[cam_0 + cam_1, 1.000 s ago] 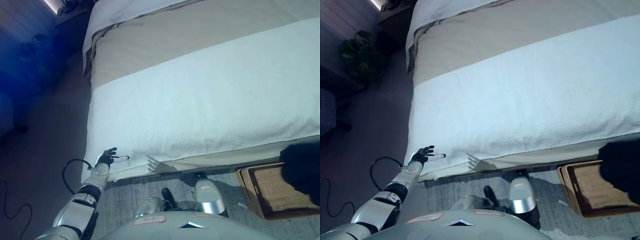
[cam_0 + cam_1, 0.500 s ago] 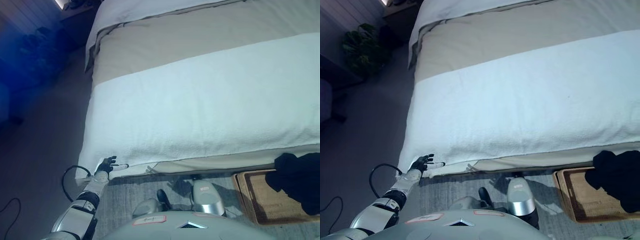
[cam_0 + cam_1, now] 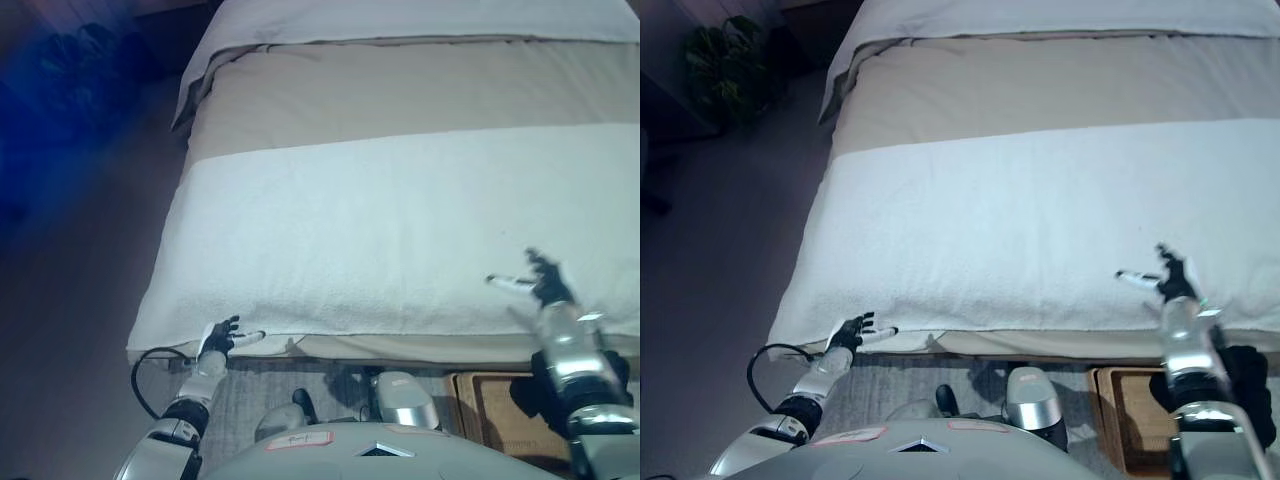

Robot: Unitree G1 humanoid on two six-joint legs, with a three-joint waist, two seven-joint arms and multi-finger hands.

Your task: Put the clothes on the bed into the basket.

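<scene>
The bed carries a white blanket across its near half, a beige band behind it and a white sheet at the top; I see no garment on it. A flat wicker basket sits on the floor at the lower right, below the bed's front edge. A dark garment lies over it, partly hidden by my right arm. My right hand is open, fingers spread, over the blanket's front edge and holding nothing. My left hand is open at the bed's near left corner.
A leafy plant stands at the far left, beside the head of the bed. Dark floor runs along the bed's left side, and a grey rug lies under the front edge.
The view has shifted. The dark garment still rests on the basket. My right hand has moved, empty, over the blanket's edge. The left hand stays by the corner.
</scene>
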